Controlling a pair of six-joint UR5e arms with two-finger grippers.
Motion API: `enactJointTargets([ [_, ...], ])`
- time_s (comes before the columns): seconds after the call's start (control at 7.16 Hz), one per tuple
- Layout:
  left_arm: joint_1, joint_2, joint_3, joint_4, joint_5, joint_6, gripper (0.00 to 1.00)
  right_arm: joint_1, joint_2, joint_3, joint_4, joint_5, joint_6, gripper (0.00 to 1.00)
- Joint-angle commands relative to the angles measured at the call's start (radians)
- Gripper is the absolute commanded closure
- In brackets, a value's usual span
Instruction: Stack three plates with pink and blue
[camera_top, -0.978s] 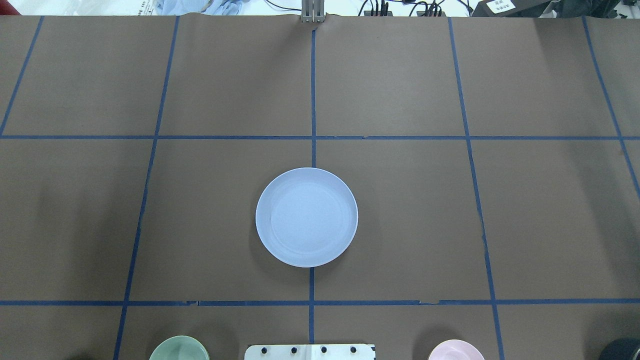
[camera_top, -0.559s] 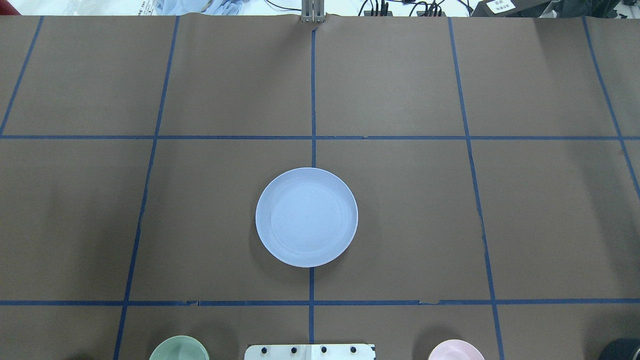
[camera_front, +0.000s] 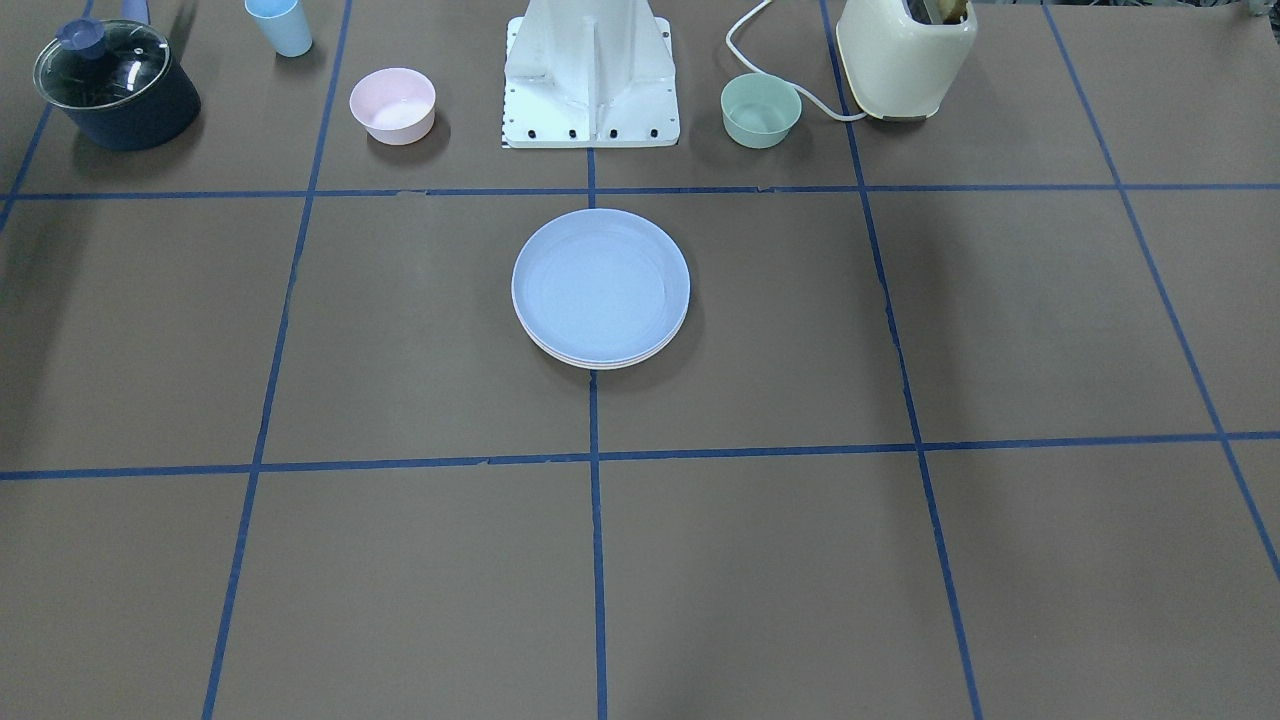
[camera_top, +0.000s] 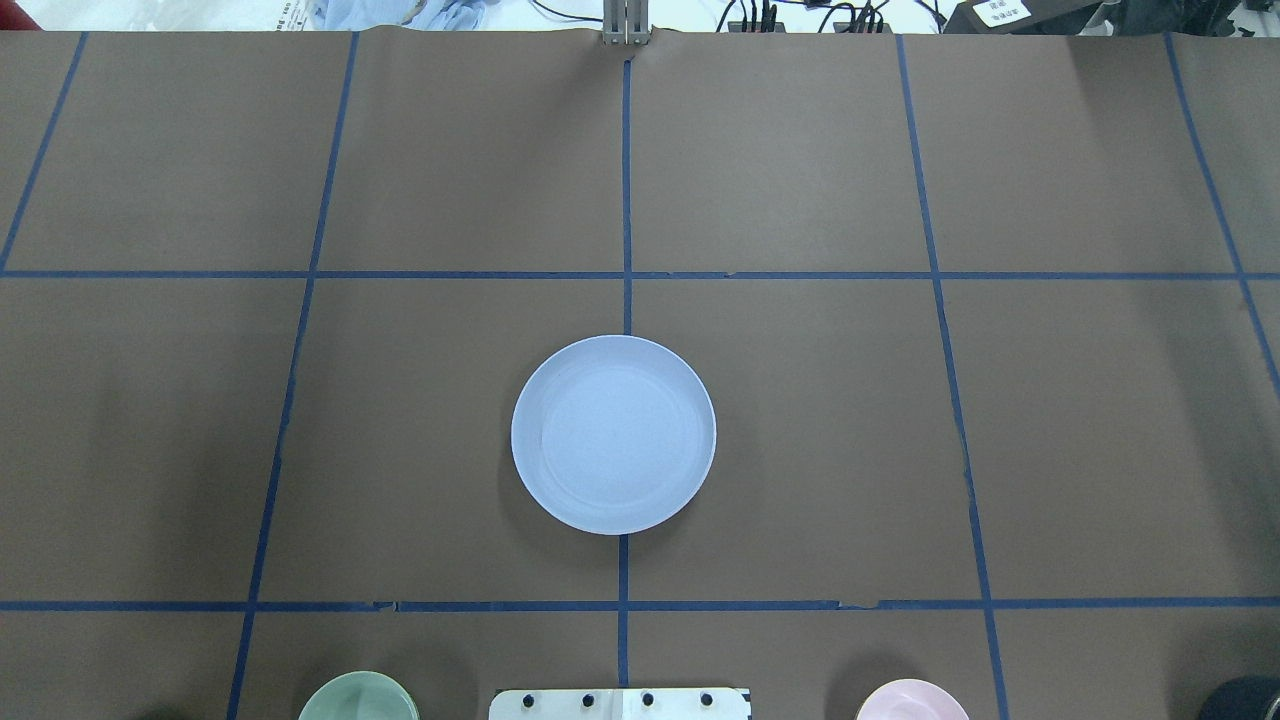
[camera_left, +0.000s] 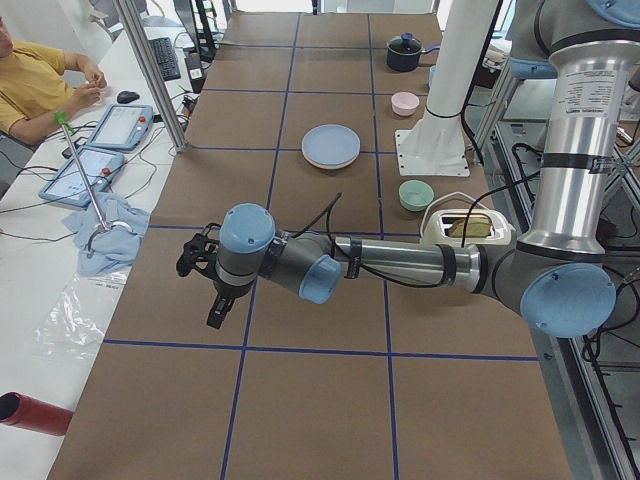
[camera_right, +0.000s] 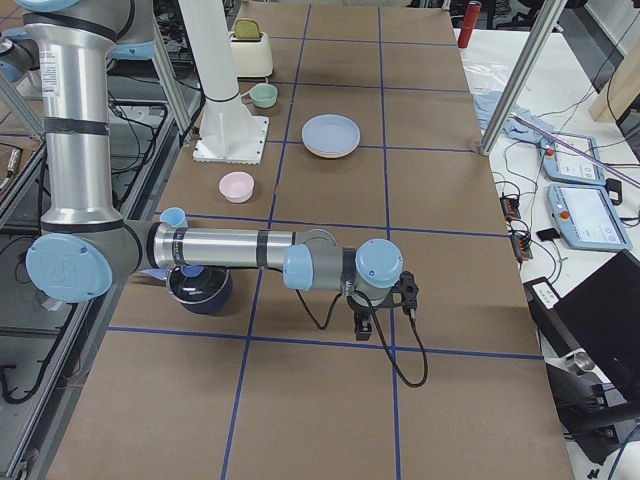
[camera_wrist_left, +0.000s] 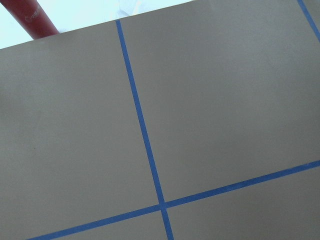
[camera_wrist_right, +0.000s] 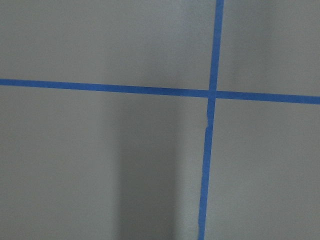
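Note:
The light blue plate (camera_top: 613, 434) lies at the table's centre, on top of a stack. In the front view (camera_front: 600, 285) the rims of two more plates (camera_front: 600, 363) show just under it, both pale; the rest of them is hidden. My left gripper (camera_left: 203, 288) hangs over the table far to the robot's left of the stack. My right gripper (camera_right: 385, 315) hangs far to the robot's right of it. Both show only in the side views, so I cannot tell whether they are open or shut. The wrist views show mostly brown table and blue tape.
Near the robot's base (camera_front: 590, 70) stand a small pink bowl (camera_front: 392, 104), a small green bowl (camera_front: 760, 110), a light blue cup (camera_front: 279, 25), a dark lidded pot (camera_front: 115, 85) and a cream toaster (camera_front: 905, 55). An operator (camera_left: 30, 85) sits beside the table.

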Motion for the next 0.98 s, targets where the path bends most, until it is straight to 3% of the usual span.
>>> enactJointTargets([
  [0.0, -0.008, -0.032, 0.027, -0.006, 0.001, -0.001, 0.0, 0.019, -0.003, 0.002, -0.003, 0.025, 0.0, 0.0],
  [0.28, -0.011, -0.048, 0.048, 0.006, 0.001, -0.008, 0.0, 0.019, 0.003, 0.005, -0.003, 0.003, 0.015, 0.0],
  [0.56, -0.008, -0.014, 0.068, -0.005, 0.001, -0.005, 0.0, 0.017, 0.076, -0.01, -0.016, -0.148, 0.062, 0.0],
  [0.84, -0.008, 0.006, 0.05, -0.003, -0.005, -0.001, 0.0, 0.017, 0.065, 0.008, -0.032, -0.124, 0.092, 0.0],
])
